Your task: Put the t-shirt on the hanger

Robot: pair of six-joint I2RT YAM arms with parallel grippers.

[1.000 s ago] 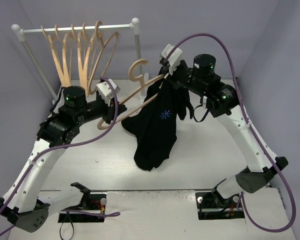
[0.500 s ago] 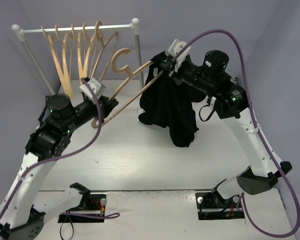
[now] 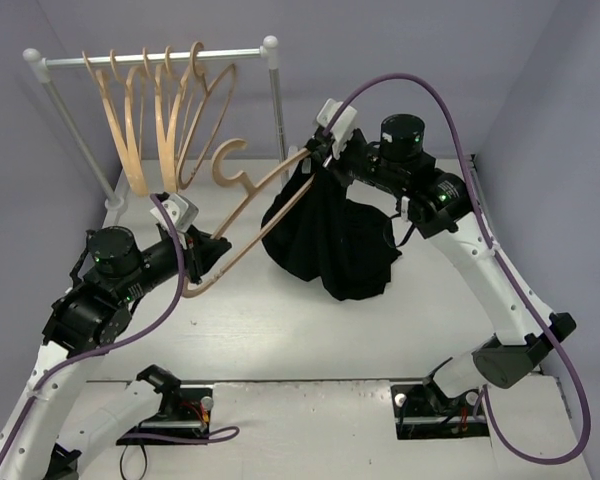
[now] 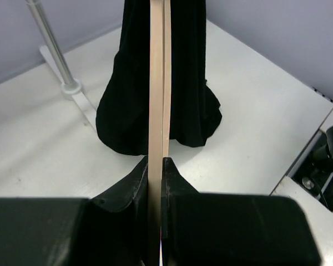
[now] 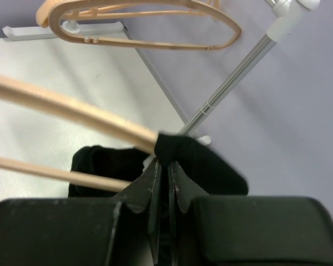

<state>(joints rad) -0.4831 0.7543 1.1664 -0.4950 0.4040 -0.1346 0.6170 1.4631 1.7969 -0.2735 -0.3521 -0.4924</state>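
My left gripper [image 3: 202, 252] is shut on the near end of a pale wooden hanger [image 3: 242, 218], held slanted above the table; its far shoulder end runs into the black t-shirt [image 3: 330, 235]. In the left wrist view the hanger [image 4: 157, 94] stands edge-on between my fingers with the t-shirt [image 4: 127, 100] draped behind it. My right gripper [image 3: 318, 158] is shut on a bunch of the t-shirt's fabric [image 5: 186, 152] and holds it up, so the shirt hangs in a cone with its hem on the table. The hanger's two rails [image 5: 72, 108] enter the fabric right at my right fingertips.
A white rail [image 3: 155, 58] on a stand at the back left carries several more wooden hangers [image 3: 145, 110]; one hanger [image 5: 144, 25] shows in the right wrist view beside the rack's post [image 5: 233, 83]. The white table [image 3: 280, 320] has a wall behind it and the arm bases at its near edge.
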